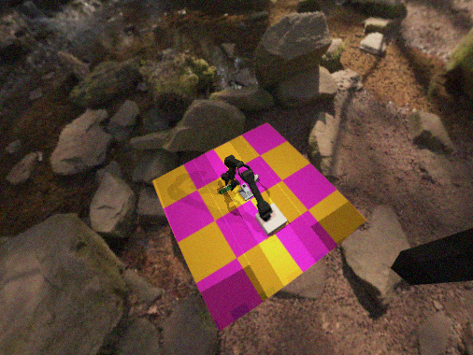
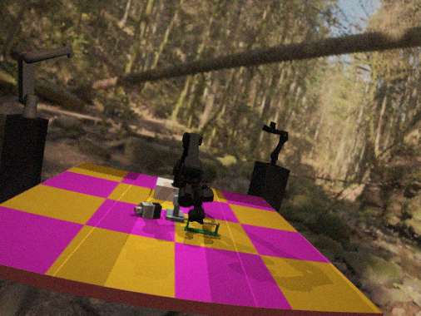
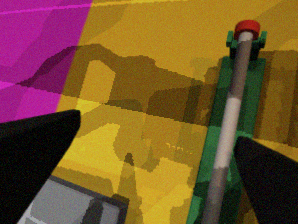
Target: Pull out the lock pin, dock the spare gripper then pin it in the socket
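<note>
The lock pin [image 3: 230, 115] [image 2: 211, 224], a grey rod with a red head, lies along the green cradle [image 3: 251, 72] [image 2: 202, 232] [image 1: 222, 191]. My gripper [image 3: 158, 130] [image 2: 197, 222] is open and empty, low over the cradle. In the wrist view the right fingertip overlaps the cradle's edge beside the pin; the left is well away. Whether a finger touches is unclear. The grey mount [image 2: 175, 214] [image 1: 246, 192] stands beside the cradle; its base [image 3: 75, 200] shows at lower left in the wrist view. The spare gripper [image 2: 147, 210], a grey block with a dark end, lies apart from the mount. The socket's detail is too small to tell.
The arm rises from a white base block [image 1: 272, 222] [image 2: 165, 188] on the magenta and yellow checkered table [image 1: 201, 252] [image 2: 146, 266]. Two dark pedestals [image 2: 21, 154] [image 2: 268, 183] with arm-like shapes stand beyond the table. Shadows fall around the cradle.
</note>
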Controlling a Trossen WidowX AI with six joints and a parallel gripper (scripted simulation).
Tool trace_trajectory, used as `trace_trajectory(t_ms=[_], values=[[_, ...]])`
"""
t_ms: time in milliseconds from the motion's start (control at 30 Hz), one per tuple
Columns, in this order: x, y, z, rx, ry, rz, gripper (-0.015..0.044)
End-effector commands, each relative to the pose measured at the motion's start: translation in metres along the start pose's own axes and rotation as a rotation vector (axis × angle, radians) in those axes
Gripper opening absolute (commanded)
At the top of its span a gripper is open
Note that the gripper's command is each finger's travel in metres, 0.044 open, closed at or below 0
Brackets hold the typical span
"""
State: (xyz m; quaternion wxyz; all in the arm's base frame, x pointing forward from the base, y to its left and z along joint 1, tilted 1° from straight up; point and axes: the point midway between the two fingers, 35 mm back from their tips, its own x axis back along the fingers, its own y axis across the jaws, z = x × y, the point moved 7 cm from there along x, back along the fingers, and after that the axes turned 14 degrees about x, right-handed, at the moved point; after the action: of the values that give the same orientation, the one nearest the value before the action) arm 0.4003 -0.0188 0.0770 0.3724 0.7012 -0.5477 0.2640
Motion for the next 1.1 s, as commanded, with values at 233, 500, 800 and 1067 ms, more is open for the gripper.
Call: trace_trajectory(t_ms=[233, 500, 800, 1067], values=[[0.014, 0.007, -0.011, -0.005, -0.002, -0.007, 0.044], [0.022, 0.013, -0.018, -0.011, -0.005, -0.016, 0.044], [0.027, 0.021, -0.025, -0.027, -0.013, -0.039, 0.044], [0.036, 0.027, -0.033, -0.027, -0.009, -0.017, 0.044]])
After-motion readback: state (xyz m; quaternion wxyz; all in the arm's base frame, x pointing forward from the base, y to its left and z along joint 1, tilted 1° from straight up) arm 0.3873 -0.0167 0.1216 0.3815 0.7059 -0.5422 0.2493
